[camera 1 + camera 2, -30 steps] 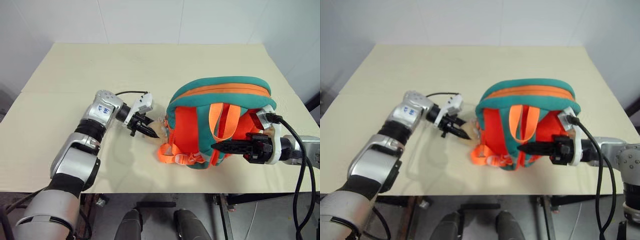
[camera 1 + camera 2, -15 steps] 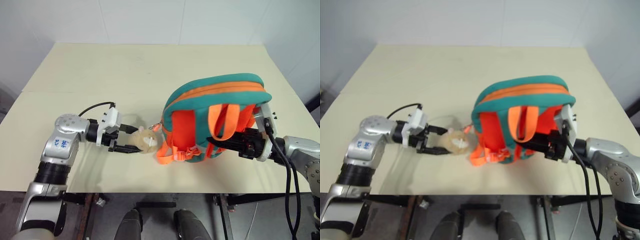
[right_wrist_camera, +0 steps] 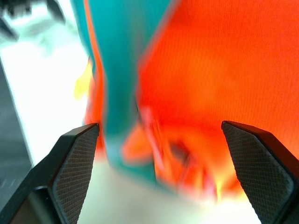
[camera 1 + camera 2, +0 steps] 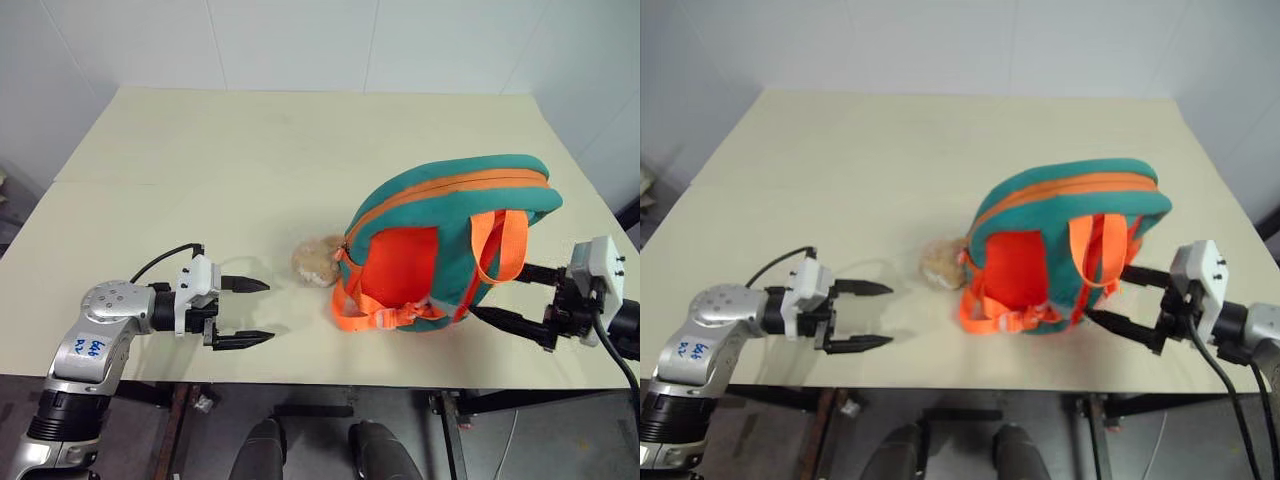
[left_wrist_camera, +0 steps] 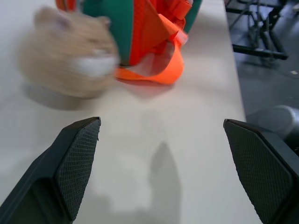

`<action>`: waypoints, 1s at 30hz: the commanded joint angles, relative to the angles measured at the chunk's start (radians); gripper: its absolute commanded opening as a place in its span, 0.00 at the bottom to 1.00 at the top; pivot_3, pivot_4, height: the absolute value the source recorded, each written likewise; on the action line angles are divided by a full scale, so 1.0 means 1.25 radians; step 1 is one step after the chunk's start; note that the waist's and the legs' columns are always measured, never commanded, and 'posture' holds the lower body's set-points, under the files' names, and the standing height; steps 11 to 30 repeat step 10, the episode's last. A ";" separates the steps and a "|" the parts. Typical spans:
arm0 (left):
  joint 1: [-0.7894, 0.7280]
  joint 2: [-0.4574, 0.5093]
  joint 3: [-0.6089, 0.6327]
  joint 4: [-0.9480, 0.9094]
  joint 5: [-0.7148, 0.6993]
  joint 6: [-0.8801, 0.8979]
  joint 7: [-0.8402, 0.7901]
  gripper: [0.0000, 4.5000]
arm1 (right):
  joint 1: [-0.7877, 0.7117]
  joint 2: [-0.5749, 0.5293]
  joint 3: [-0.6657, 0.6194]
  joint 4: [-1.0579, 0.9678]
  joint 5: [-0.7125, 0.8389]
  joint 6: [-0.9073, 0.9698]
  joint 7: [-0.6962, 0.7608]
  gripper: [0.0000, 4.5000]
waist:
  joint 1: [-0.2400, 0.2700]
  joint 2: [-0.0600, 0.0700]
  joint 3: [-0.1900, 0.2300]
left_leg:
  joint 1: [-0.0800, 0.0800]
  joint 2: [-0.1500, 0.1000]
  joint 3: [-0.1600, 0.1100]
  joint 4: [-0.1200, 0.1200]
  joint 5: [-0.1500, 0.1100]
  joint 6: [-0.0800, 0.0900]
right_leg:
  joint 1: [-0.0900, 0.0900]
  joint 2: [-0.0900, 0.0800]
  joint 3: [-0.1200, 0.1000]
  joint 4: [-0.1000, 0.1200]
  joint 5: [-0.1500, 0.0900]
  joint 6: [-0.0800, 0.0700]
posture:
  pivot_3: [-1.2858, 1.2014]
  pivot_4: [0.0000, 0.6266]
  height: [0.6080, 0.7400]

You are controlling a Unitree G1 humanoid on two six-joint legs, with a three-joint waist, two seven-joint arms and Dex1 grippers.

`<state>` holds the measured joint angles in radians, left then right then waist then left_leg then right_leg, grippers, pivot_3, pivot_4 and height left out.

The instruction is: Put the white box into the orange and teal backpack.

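The orange and teal backpack (image 4: 445, 240) rests on the beige table (image 4: 230, 160), right of centre, straps facing me and its teal top tilted up to the right. Its tan plush cat charm (image 4: 315, 262) lies on the table just left of it. My left gripper (image 4: 267, 311) is open and empty near the front edge, a short gap left of the charm. My right gripper (image 4: 497, 290) is open and empty at the backpack's lower right side, fingertips close to the fabric. In the left wrist view the charm (image 5: 70, 60) and orange straps (image 5: 154, 70) lie ahead of the fingers (image 5: 77, 163). The white box is out of view.
The table's front edge (image 4: 330, 372) runs right under both grippers. Bare tabletop stretches behind and to the left of the backpack. A black cable (image 4: 160, 262) loops from my left wrist. White walls close off the far side.
Both grippers have opened and drawn back from the backpack: the left let go of the cat charm and moved left, the right moved out right. The backpack has tipped and settled.
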<state>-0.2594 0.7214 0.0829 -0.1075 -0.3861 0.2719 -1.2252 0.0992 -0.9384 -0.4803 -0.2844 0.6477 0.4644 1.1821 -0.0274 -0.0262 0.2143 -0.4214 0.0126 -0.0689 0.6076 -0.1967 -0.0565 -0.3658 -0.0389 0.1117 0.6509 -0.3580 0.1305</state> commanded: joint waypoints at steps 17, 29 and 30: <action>-0.092 0.019 0.020 0.106 0.003 -0.150 -0.031 1.00 | -0.010 -0.012 -0.082 0.014 0.066 -0.006 0.058 0.99 | 0.000 0.000 0.000 | 0.000 0.000 0.001 -0.003 0.000 0.000 | -0.001 0.000 0.000 -0.002 0.000 0.000 | 0.52 0.24 1.00; -0.092 0.019 0.020 0.106 0.003 -0.150 -0.031 1.00 | -0.010 -0.012 -0.082 0.014 0.066 -0.006 0.058 0.99 | 0.000 0.000 0.000 | 0.000 0.000 0.001 -0.003 0.000 0.000 | -0.001 0.000 0.000 -0.002 0.000 0.000 | 0.52 0.24 1.00; -0.092 0.019 0.020 0.106 0.003 -0.150 -0.031 1.00 | -0.010 -0.012 -0.082 0.014 0.066 -0.006 0.058 0.99 | 0.000 0.000 0.000 | 0.000 0.000 0.001 -0.003 0.000 0.000 | -0.001 0.000 0.000 -0.002 0.000 0.000 | 0.52 0.24 1.00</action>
